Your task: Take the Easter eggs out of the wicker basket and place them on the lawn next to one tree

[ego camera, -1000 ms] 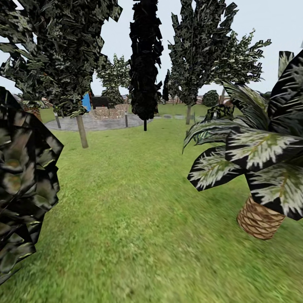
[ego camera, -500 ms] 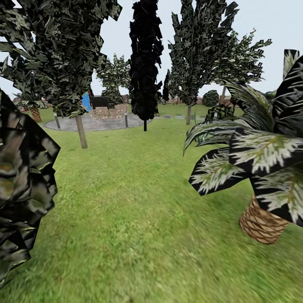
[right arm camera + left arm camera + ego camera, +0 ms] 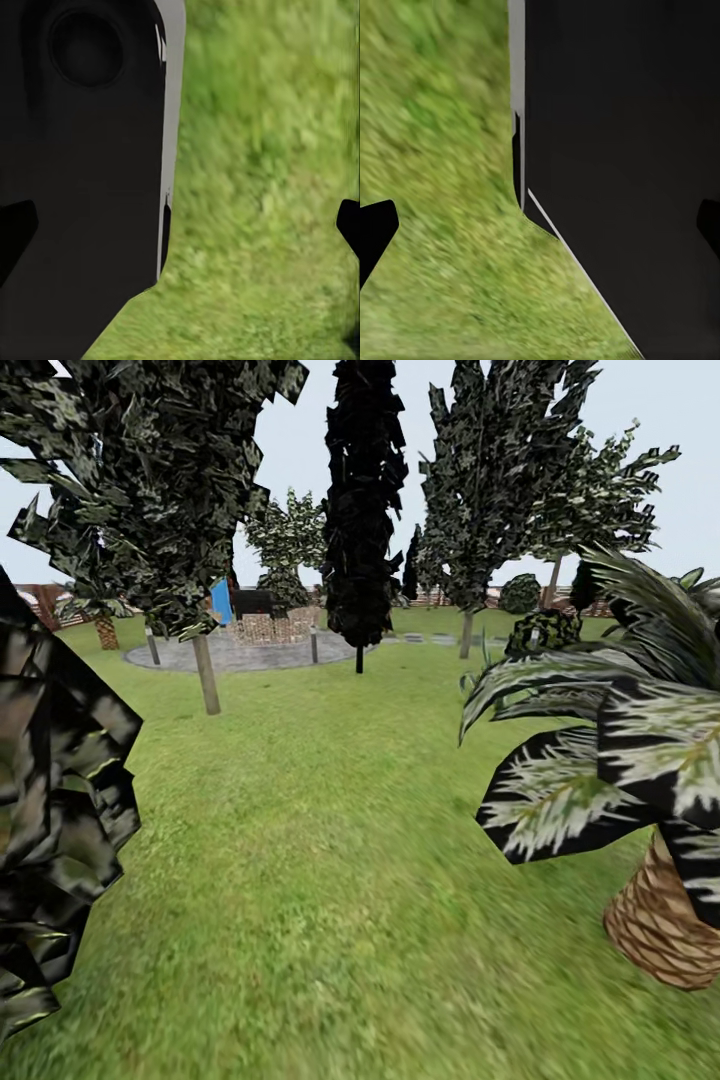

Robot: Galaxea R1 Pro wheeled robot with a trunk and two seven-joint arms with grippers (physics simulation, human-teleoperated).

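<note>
The lawn point(image 3: 320, 880) stretches ahead as mottled green grass. A tree point(image 3: 208, 672) with a plain grey-brown trunk and a dark blocky crown stands at the middle left. Another tree point(image 3: 466, 632) stands further back to the right. The Easter eggs and the wicker basket are out of view. In the left wrist view my left gripper point(image 3: 540, 229) is open, its dark fingertips point(image 3: 375, 232) wide apart over grass and my own dark body. In the right wrist view my right gripper point(image 3: 180, 225) is likewise open, with nothing held.
A short palm point(image 3: 662, 925) with a scaly brown trunk and striped fronds crowds the near right. Dark foliage point(image 3: 50, 810) fills the near left. A narrow black cypress point(image 3: 362, 510) stands ahead, beside a paved circle point(image 3: 240, 654) with a brick structure point(image 3: 264, 628).
The whole view has shifted: the palm has slid right and down and the far trees have moved right, so the camera has moved. Nothing was picked up or let go.
</note>
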